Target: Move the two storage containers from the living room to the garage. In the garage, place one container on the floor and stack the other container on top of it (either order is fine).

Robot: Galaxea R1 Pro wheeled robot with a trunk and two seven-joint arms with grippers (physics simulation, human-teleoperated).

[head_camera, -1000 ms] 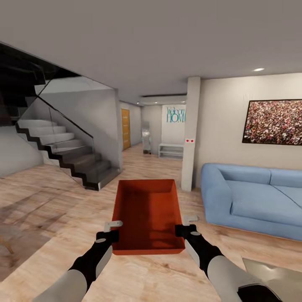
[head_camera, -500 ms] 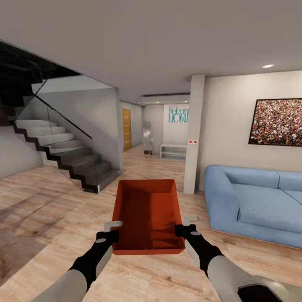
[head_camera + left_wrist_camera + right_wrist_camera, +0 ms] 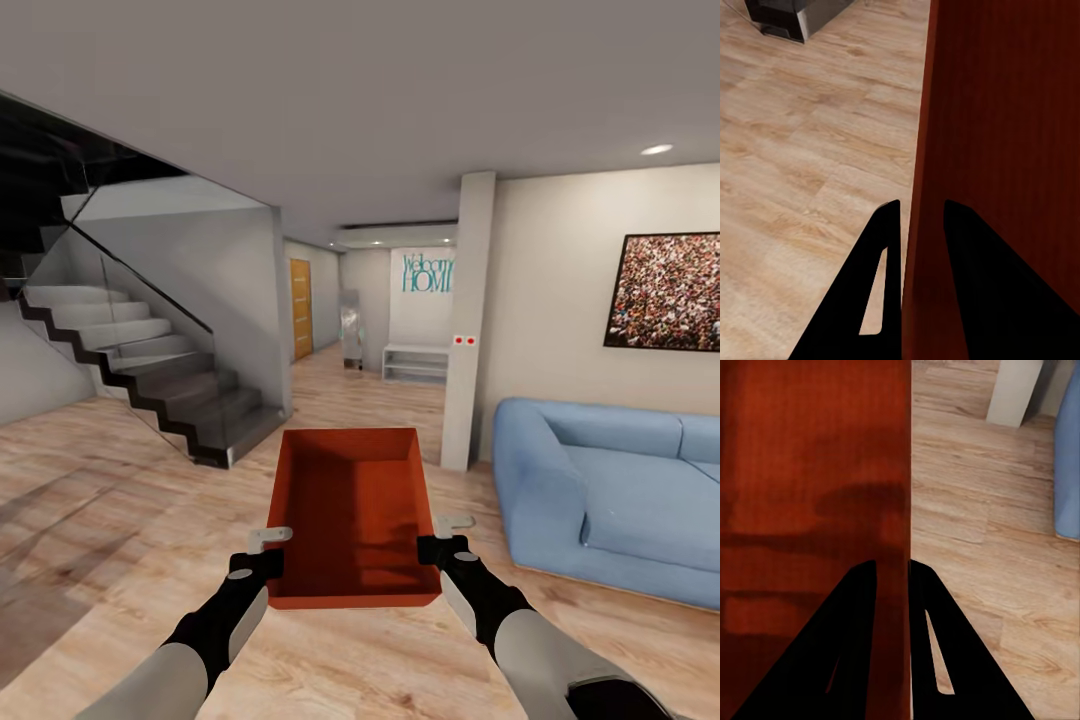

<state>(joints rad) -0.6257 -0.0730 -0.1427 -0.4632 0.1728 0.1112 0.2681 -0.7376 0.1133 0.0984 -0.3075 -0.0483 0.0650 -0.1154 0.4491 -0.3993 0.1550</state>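
You carry one storage container through the living room, one arm on each side.

The storage container [image 3: 352, 515] hangs in front of you above the wood-plank floor [image 3: 120, 520], its long axis pointing straight ahead toward the hallway [image 3: 335, 375] between the staircase [image 3: 150, 375] and the white pillar [image 3: 465, 320]. Your left gripper [image 3: 270, 545] pinches the left long wall near the close end, with one finger inside the wall and one outside in the left wrist view [image 3: 911, 247]. Your right gripper [image 3: 440, 535] pinches the right wall the same way [image 3: 894, 607]. Both arms sit equally near. The blue sofa [image 3: 610, 495] lies to the right. Judging by the room, the garage is not yet reached, so keep the box level and centred as you head for the opening.
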